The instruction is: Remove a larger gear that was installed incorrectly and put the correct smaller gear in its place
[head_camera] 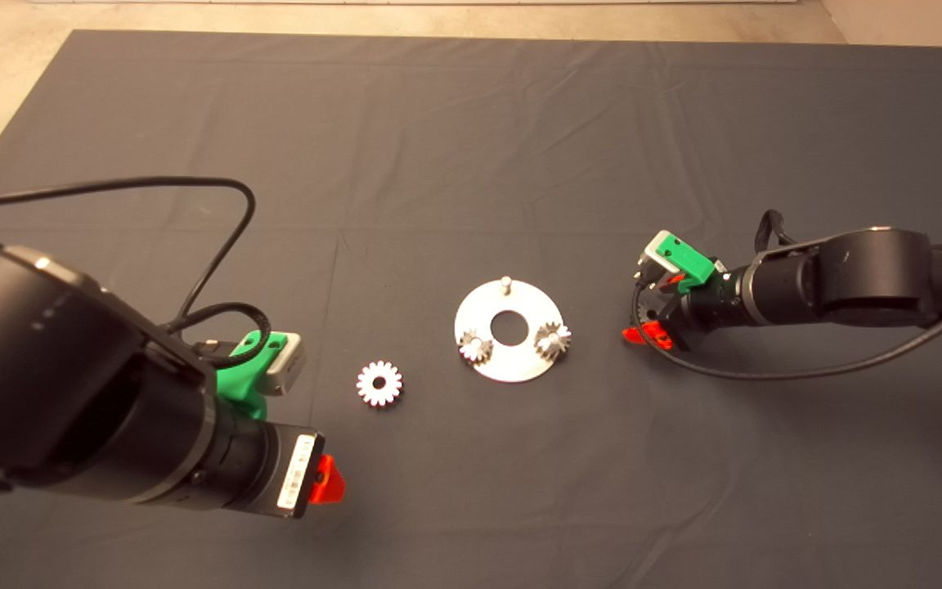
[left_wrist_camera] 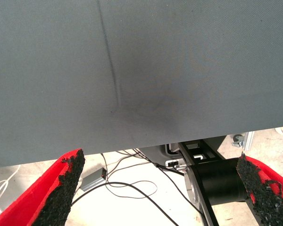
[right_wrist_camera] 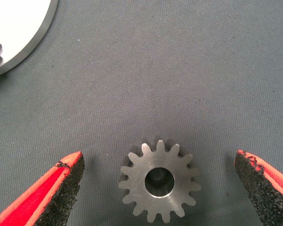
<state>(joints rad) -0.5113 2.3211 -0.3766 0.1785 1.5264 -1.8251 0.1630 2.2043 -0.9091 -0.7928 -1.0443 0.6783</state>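
Observation:
The larger gear [head_camera: 379, 383], bright silver-white, lies flat on the mat left of the round metal plate [head_camera: 512, 368]. The plate carries two small shiny gears [head_camera: 477, 348] [head_camera: 553, 339] and one bare peg [head_camera: 505, 284]. The smaller gear [right_wrist_camera: 159, 184], dull grey, lies flat on the mat just right of the plate. My right gripper [right_wrist_camera: 159, 157] is open with one finger on each side of it, not touching; in the head view this gripper [head_camera: 655, 311] mostly hides the gear. My left gripper [head_camera: 328, 480] is open and empty near the mat's front left.
The plate's edge [right_wrist_camera: 35, 40] shows in the right wrist view, close to the smaller gear. The left wrist view shows the mat's edge [left_wrist_camera: 132, 141], with cables and a black robot part on the floor beyond. A black cable [head_camera: 217, 237] loops over the left arm.

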